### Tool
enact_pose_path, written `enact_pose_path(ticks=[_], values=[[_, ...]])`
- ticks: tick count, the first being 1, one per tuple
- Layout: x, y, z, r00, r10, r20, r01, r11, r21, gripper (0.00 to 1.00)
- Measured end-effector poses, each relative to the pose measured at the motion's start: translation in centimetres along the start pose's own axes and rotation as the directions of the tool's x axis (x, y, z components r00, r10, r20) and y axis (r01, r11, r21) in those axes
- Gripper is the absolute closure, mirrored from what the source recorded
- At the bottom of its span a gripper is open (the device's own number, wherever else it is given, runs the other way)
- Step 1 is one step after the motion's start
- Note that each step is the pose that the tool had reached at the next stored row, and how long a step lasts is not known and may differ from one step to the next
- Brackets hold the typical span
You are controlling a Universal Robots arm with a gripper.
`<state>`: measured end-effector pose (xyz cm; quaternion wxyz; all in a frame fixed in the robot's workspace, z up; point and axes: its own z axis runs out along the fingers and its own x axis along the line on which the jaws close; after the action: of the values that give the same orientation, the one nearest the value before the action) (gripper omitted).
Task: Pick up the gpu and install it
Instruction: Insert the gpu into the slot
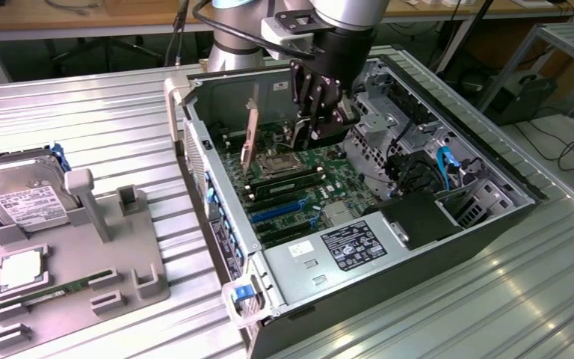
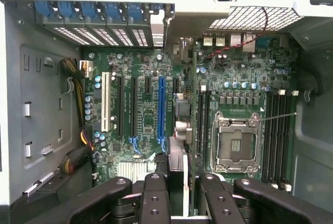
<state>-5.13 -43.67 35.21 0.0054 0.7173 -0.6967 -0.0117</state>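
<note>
Black fingers (image 2: 177, 190) flank the gpu (image 2: 183, 125), standing edge-on over the motherboard (image 2: 244, 78).

Exterior view set high and off to one side, angled down across the open computer case (image 1: 367, 224); wrist view close above, facing straight down onto the shared motherboard (image 2: 151, 109)

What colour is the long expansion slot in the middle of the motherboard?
Blue. The long slot stands out among black ones, best in the wrist view.

You're in a robotics lab: ribbed aluminium bench (image 1: 87, 105), opened PC case (image 1: 486, 187), grey parts fixture (image 1: 117, 262), cabling underneath desks (image 1: 526, 11).
</note>
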Motion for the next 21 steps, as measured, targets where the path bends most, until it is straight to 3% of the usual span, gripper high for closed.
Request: enact_pose_path(ticks=[9, 21], values=[[0.00, -0.01, 0.35, 1.0000, 0.000, 0.0005, 0.000, 1.0000, 0.0000, 0.72], [0.03, -0.02, 0.97, 1.0000, 0.000, 0.0062, 0.000, 1.0000, 0.0001, 0.72]])
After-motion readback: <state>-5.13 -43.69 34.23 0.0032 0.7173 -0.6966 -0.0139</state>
